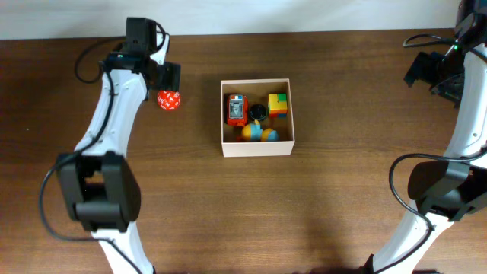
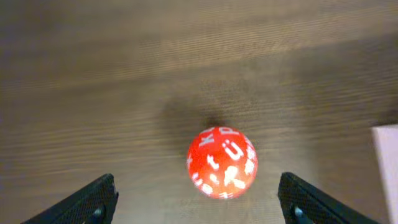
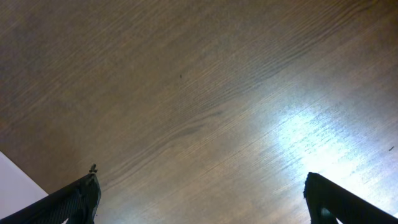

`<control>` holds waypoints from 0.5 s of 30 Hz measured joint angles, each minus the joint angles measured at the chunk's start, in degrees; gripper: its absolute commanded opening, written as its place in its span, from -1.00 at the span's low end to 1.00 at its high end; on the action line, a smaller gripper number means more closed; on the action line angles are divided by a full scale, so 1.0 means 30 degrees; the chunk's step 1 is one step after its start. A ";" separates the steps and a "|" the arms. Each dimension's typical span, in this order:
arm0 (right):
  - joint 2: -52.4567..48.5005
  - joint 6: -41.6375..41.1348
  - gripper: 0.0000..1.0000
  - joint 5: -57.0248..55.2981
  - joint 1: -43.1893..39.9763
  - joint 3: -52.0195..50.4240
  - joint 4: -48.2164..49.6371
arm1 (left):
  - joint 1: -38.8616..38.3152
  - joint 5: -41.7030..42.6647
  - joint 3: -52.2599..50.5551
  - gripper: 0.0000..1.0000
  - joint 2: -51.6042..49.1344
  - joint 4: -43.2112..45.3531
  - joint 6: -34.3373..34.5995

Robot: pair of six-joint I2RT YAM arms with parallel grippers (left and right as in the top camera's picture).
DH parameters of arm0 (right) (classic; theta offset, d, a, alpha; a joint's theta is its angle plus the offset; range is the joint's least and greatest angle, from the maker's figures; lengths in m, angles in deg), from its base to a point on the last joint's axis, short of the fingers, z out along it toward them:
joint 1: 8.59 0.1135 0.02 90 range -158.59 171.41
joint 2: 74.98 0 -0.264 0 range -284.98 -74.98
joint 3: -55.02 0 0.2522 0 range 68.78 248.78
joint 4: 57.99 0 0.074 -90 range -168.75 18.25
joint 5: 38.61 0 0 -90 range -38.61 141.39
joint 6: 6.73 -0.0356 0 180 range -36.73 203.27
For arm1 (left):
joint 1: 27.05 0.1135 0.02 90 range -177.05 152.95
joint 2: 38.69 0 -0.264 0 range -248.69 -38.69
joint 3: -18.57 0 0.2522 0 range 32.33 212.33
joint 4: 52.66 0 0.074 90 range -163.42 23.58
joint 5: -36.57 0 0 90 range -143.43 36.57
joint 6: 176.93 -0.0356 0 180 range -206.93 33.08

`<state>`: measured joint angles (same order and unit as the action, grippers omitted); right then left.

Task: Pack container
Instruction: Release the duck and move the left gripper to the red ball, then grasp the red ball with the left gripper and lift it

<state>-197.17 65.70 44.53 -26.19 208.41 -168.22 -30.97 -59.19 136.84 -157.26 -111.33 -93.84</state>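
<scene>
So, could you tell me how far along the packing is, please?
Done: several toys sit in the container. In hand: the open left gripper is lined up on the red ball, not gripping it. Left: grasp and box it. The right gripper is open, empty.

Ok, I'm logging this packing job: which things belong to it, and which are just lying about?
Job: container; toys inside it; red lettered ball outside it; left gripper, open above that ball.
Just there: right gripper, open over the table.
</scene>
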 measured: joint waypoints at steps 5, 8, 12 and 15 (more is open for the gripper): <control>0.0000 0.0007 0.97 0.0007 0.0000 0.0000 0.0007 | 0.0117 0.0539 0.0000 0.71 -0.2055 0.0648 0.0131; 0.0000 0.0000 0.97 0.0007 0.0000 0.0000 0.0007 | 0.0022 0.0787 0.0000 0.72 -0.2863 0.0882 0.0131; 0.0000 0.0000 0.98 0.0000 0.0000 0.0000 0.0007 | -0.0029 0.0867 0.0000 0.25 -0.3468 0.1180 0.0182; 0.0000 -0.0007 0.97 0.0000 0.0000 0.0000 0.0007 | -0.0029 0.0874 0.0000 -0.39 -0.3891 0.1260 0.0240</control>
<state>-197.17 65.68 44.53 -26.19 208.41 -168.19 -31.06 -56.56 136.84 -168.93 -107.54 -93.12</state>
